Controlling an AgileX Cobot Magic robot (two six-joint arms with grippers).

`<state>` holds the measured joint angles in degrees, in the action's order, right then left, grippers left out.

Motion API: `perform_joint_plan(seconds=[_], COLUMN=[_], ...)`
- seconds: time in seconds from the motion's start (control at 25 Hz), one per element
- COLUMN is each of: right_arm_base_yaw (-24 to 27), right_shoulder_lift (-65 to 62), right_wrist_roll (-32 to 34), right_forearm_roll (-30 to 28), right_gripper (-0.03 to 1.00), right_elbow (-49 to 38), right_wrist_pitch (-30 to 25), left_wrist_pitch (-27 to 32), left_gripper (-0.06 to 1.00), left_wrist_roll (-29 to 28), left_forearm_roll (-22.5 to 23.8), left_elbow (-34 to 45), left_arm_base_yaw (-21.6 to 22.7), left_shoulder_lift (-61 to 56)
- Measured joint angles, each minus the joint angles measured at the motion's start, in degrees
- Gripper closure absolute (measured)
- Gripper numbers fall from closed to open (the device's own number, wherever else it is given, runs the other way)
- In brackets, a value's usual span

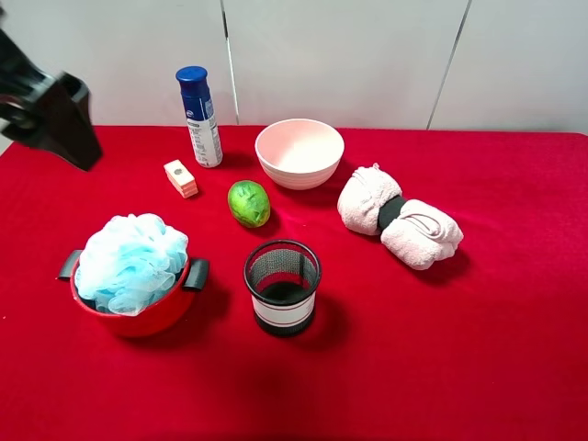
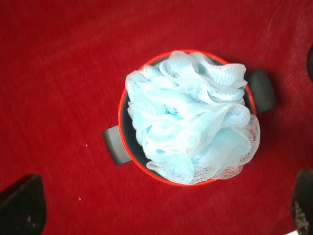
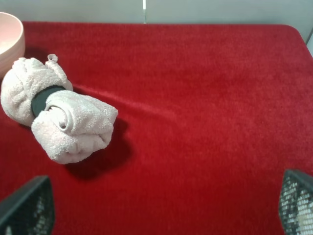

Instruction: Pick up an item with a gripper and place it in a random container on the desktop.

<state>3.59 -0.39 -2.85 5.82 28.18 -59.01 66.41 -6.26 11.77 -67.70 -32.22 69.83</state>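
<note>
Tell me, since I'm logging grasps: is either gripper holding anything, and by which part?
Nothing is held. The bath pouf sits in the red pot, and both sets of jaws are open and empty.

The blue pouf (image 1: 131, 262) hides most of the red pot's (image 1: 138, 317) inside. The left arm (image 1: 46, 110) appears blurred, cut off beyond the pot.

A pale grey panelled wall (image 1: 367, 55) stands behind the worktop (image 1: 478, 367). Thin dark seams divide the panels. Lighting is even, with soft shadows.
</note>
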Motion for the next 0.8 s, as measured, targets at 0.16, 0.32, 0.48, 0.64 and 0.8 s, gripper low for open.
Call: perform_joint_plan(seconds=[0.16,0.32,0.48,0.64,0.8], right_arm_base_yaw=[0.0,0.0,0.0,0.0,0.0], right_shoulder_lift=[0.0,0.0,0.0,0.0,0.0], right_wrist_roll=[0.0,0.0,0.0,0.0,0.0], right_forearm_roll=[0.0,0.0,0.0,0.0,0.0], right_gripper=[0.27,0.27,0.27,0.27,0.27], right_elbow=[0.0,0.0,0.0,0.0,0.0], right_wrist_pitch=[0.0,0.0,0.0,0.0,0.0], left_wrist_pitch=[0.07,0.1,0.14,0.16,0.2], left_gripper=[-0.05,-0.05,-0.05,-0.05,-0.05], left_wrist_roll=[1.22,2.89,3.14,3.39,3.44], left_forearm_roll=[-0.72,-1.7,-1.82,-1.82,-1.97], left_elbow=[0.0,0.49,4.87,10.32,14.15], left_arm_base_yaw=[0.0,0.0,0.0,0.0,0.0], left_shoulder_lift=[-4.7,-9.95,-16.64,-23.95,-31.75])
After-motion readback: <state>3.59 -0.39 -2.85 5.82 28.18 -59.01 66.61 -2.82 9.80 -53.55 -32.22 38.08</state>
